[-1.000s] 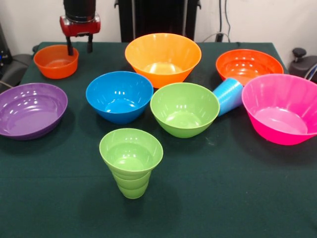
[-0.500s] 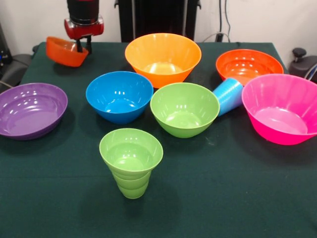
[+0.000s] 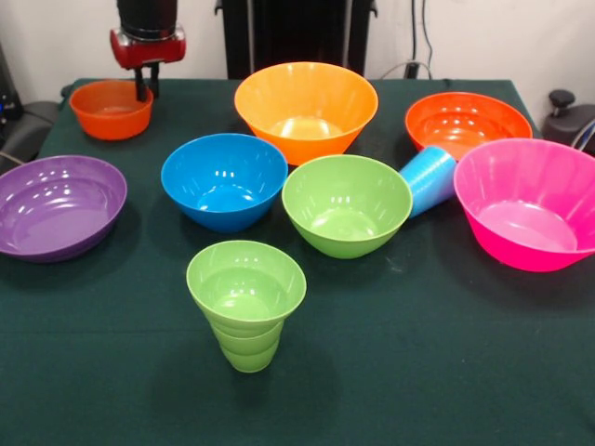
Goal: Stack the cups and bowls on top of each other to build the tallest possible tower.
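- Gripper [image 3: 146, 82] at the far corner of the worktop [image 3: 390, 372]: narrowed to a thin gap, seemingly pinching the right-hand rim of the small orange bowl [image 3: 110, 110]; bowl level, whether resting on the cloth or just clear of it hard to tell.
- Biggest risk: one-sided rim pinch on glossy plastic. Could swing the bowl down or let it slip free during a carry, then drop it onto a neighbour.
- Next risk: wrong stacking order. Placing this small bowl early would waste the wide bases, pink bowl [image 3: 530, 209], purple bowl [image 3: 56, 204] and yellow-orange bowl [image 3: 305, 107], and cost height.
- Lesser risk: crowded middle. Might clip the orange bowl [image 3: 465, 121], green bowl [image 3: 346, 204] or blue bowl [image 3: 223, 181] on a low pass.
- Smallest risk: light blue cup [image 3: 429, 178] lying tipped between green and pink bowls, liable to roll if nudged; lime green cup [image 3: 246, 302] upright and alone at the near side, easy to topple.
- Against half a second ago: small orange bowl no longer tilted and hoisted, now level and lower; gripper shifted slightly sideways.
- Against a second ago: fingers much closer together, bowl a little farther back.
- All else unmoved; no stack begun.
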Action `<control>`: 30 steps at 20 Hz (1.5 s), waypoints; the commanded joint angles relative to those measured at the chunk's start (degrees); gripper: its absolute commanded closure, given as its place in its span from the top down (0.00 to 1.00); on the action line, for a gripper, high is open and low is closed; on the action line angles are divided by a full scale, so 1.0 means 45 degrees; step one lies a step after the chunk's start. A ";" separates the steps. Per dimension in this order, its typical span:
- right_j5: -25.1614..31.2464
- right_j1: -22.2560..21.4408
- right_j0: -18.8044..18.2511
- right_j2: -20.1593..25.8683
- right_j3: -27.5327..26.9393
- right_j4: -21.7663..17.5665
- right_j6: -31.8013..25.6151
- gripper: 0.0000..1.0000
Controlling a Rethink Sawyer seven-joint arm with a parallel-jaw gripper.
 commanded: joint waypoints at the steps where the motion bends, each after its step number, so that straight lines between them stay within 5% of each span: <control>1: 0.0291 0.0680 -0.0156 0.1418 -0.1299 -0.0598 0.1175 0.00; 15: 0.2970 -0.1795 0.1826 0.1730 -0.0114 0.0806 0.1548 0.00; 23: 0.5577 -0.3140 0.2607 0.1493 -0.1346 0.2418 0.1654 0.00; 30: 0.7181 -0.3293 0.3413 0.1174 -0.3061 0.3098 0.1780 0.00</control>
